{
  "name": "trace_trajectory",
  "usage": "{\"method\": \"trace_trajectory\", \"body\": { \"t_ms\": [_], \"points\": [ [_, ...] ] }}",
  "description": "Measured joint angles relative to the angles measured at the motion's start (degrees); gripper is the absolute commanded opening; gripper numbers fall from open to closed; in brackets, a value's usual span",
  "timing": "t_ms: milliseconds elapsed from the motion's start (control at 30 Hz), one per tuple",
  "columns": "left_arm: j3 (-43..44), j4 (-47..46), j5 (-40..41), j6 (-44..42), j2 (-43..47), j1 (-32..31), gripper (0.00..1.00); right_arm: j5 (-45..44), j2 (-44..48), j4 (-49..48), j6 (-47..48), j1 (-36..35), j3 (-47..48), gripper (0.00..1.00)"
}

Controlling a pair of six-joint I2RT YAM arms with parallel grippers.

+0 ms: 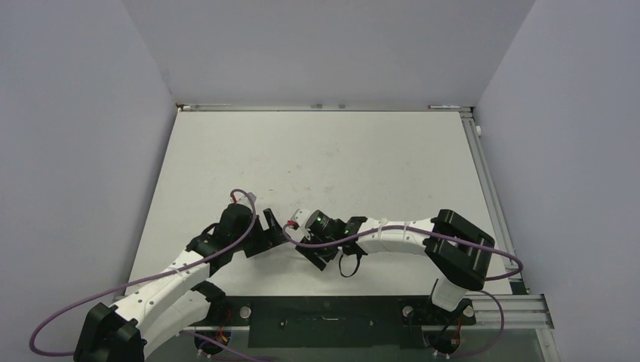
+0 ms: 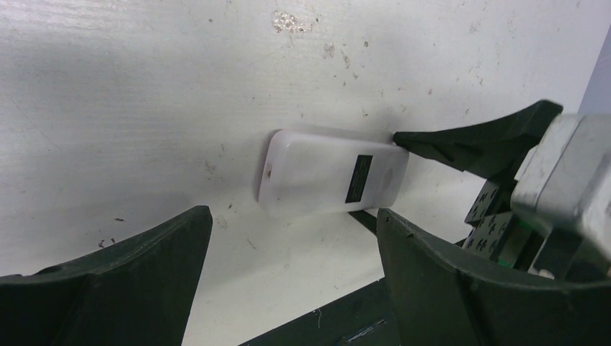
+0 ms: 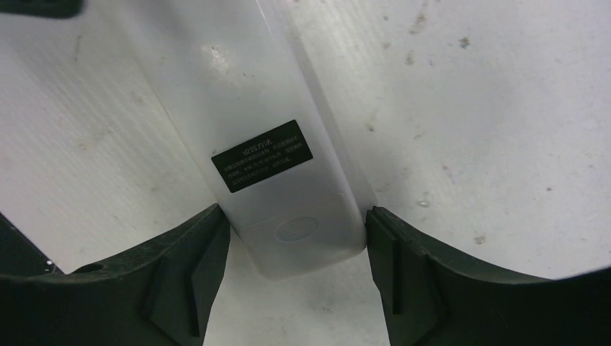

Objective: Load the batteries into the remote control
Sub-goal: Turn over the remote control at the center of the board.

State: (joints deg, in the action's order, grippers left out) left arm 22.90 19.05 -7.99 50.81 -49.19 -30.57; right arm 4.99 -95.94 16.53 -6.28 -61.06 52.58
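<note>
Remote [image 2: 331,173] lies flat on the desk [image 1: 340,151], close to the near edge and about at its middle. The plain white face with a small black label [image 3: 263,155] is upward. Its long axis runs straight away from the right hand [image 3: 295,223], toward the far-left corner. The two fingers [image 3: 194,274] of this hand stand one at each long side of the remote's near end, right against the sides. Whether they already press on it, I cannot tell. The left hand [image 2: 292,223] is just beside, on the left, with its fingers apart and holding nothing. Seen from it, the remote lies crosswise in front. So the right hand is the nearer one, and I judge the grasp is its work, closing across the short width. No batteries are in view, so the loading has, I think, not yet begun.
</note>
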Motion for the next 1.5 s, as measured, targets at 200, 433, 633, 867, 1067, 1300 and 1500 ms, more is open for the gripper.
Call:
{"method": "trace_trajectory", "body": {
  "t_ms": [200,433,633,867,1067,1300,1500],
  "points": [
    [-1.1,-0.6,-0.4,0.2,-0.2,0.3,0.82,-2.4,0.1,-1.5,-3.2,-4.6,-0.6,0.33],
    [-2.7,-2.0,-2.0,1.1,-1.0,0.5,0.82,-3.3,1.0,-1.8,-6.6,-5.1,-1.5,0.09],
    [-2.7,-3.1,-3.9,1.4,-0.9,1.4,0.84,-2.8,4.3,-0.7,-11.0,-4.5,-4.2,0.09],
    [-5.9,-10.6,-9.5,3.7,-0.2,3.5,0.89,0.9,13.9,-0.1,-17.2,0.9,-10.5,0.09],
    [-9.1,-20.8,-15.4,6.7,-0.2,3.8,0.95,5.2,22.9,-2.5,-23.2,6.2,-13.7,0.08],
    [-14.0,-37.3,-19.9,12.2,0.4,4.0,0.97,10.7,26.6,-8.4,-30.4,8.1,-15.5,0.08],
    [-15.8,-47.7,-21.8,15.9,0.8,4.1,0.97,15.5,27.9,-16.9,-37.8,8.6,-18.0,0.08]
  ]
}}
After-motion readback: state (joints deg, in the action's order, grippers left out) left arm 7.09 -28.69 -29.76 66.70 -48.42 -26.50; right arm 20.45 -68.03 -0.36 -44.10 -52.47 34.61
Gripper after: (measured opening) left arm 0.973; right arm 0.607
